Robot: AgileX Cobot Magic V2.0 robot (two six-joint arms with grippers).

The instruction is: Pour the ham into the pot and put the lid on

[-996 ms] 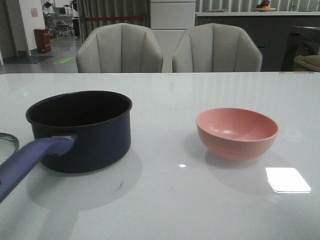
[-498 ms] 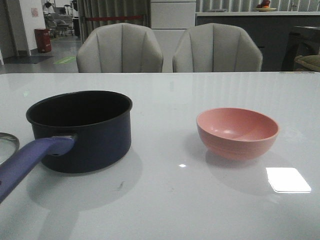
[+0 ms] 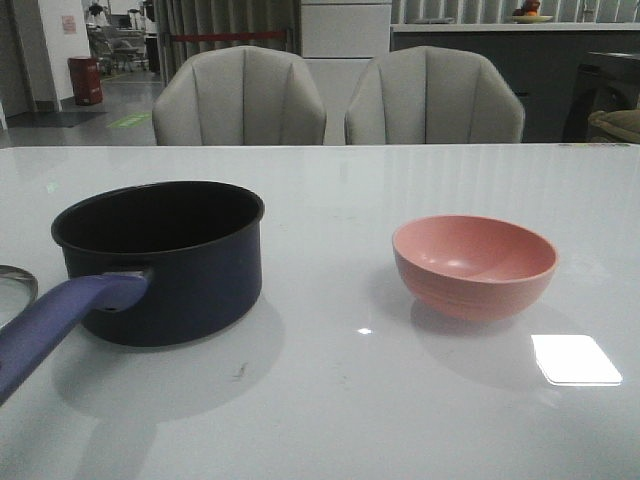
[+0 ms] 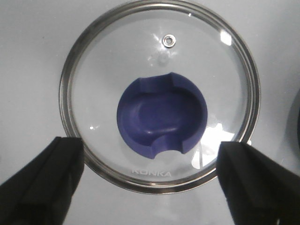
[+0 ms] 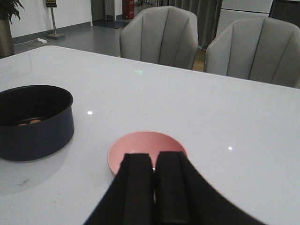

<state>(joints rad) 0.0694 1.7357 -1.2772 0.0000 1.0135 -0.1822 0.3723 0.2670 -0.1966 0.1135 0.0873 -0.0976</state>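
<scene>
The left hand (image 4: 150, 187) hangs wide apart over the lid (image 4: 159, 93). The right hand (image 5: 153, 185) is together above the bowl (image 3: 474, 265), well apart from the pot (image 3: 160, 260).

Glass lid (image 4: 159, 93) – metal rim; glossy table (image 3: 400, 400); pot (image 3: 165, 260) seemingly matt.

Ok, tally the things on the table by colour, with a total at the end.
Dark navy: 1, the pot
Pink: 1, the bowl
Clear glass with a blue knob: 1, the lid
Orange-pink: some ham pieces inside the pot, too hidden to count
Total: 3 kitchen items, plus the ham
</scene>
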